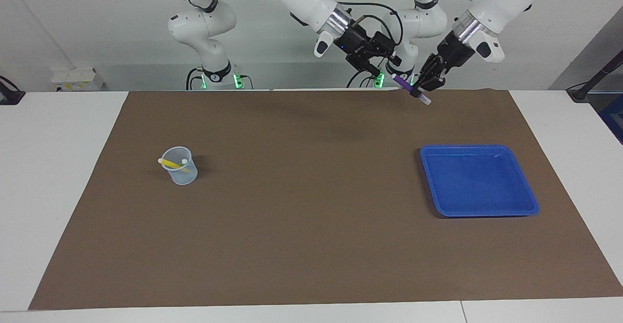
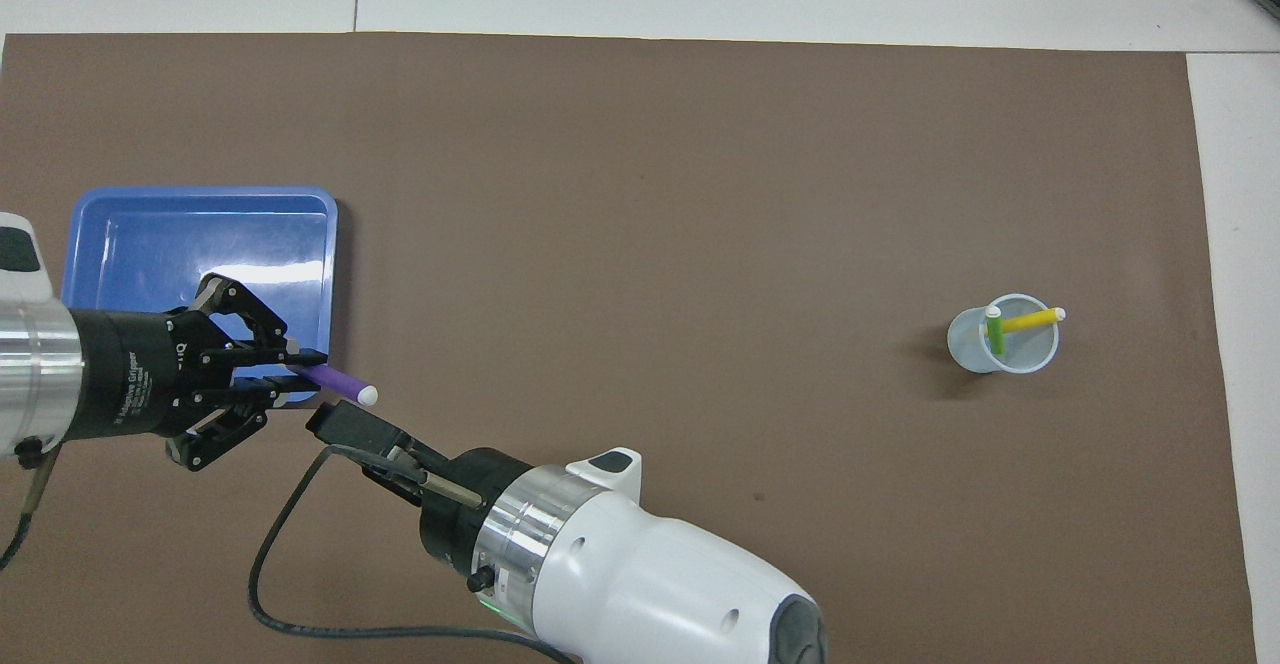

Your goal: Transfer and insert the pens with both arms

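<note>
Purple pen (image 1: 410,89) sits clamped in the left end effector (image 1: 421,88), raised over the mat by the blue tray's corner, its pale tip (image 2: 367,396) just beside the right end effector (image 1: 382,67), whose fingers are spread and empty. This looks like the handover; next the right one must enclose the free end before the left lets go.
</note>
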`<action>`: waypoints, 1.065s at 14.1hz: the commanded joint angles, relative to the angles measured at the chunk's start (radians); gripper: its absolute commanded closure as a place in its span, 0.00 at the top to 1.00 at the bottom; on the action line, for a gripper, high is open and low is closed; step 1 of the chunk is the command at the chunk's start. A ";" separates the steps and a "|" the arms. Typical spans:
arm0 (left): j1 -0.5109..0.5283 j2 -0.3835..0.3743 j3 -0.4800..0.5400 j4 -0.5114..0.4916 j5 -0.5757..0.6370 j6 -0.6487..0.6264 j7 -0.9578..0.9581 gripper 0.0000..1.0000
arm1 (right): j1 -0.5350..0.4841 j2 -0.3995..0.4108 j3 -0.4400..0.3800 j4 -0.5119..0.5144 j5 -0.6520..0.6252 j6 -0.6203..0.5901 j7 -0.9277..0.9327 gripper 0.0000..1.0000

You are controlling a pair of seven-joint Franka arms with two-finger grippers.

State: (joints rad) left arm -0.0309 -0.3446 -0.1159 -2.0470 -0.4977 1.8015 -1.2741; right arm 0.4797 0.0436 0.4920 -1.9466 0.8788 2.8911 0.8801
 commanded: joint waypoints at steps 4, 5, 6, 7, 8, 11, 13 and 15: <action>-0.021 -0.080 0.012 -0.064 -0.025 0.032 -0.071 0.00 | -0.006 0.051 0.000 0.046 0.005 0.016 -0.004 0.99; -0.021 -0.082 0.012 -0.064 -0.025 0.032 -0.073 0.00 | -0.012 0.058 0.000 0.060 0.003 0.017 -0.004 0.95; -0.021 -0.083 0.012 -0.064 -0.025 0.030 -0.073 0.00 | -0.010 0.065 0.000 0.074 0.005 0.017 -0.003 0.88; -0.021 -0.089 0.012 -0.065 -0.025 0.030 -0.073 0.00 | -0.004 0.067 -0.001 0.083 0.005 0.019 0.002 0.83; -0.021 -0.094 0.012 -0.074 -0.025 0.032 -0.071 0.00 | -0.003 0.067 -0.001 0.083 0.003 0.019 -0.001 0.76; -0.021 -0.103 0.012 -0.084 -0.025 0.032 -0.071 0.00 | -0.007 0.068 0.000 0.083 0.003 0.017 -0.003 0.41; -0.021 -0.109 0.012 -0.085 -0.025 0.030 -0.071 0.00 | -0.009 0.070 0.000 0.083 0.003 0.017 -0.004 0.29; -0.021 -0.111 0.012 -0.085 -0.025 0.029 -0.071 0.00 | -0.016 0.073 0.000 0.083 0.003 0.016 -0.009 0.28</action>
State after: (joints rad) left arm -0.0366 -0.4178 -0.1152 -2.0960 -0.5051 1.8098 -1.3329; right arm 0.4758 0.0938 0.4840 -1.8825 0.8788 2.8927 0.8801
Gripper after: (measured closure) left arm 0.833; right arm 0.696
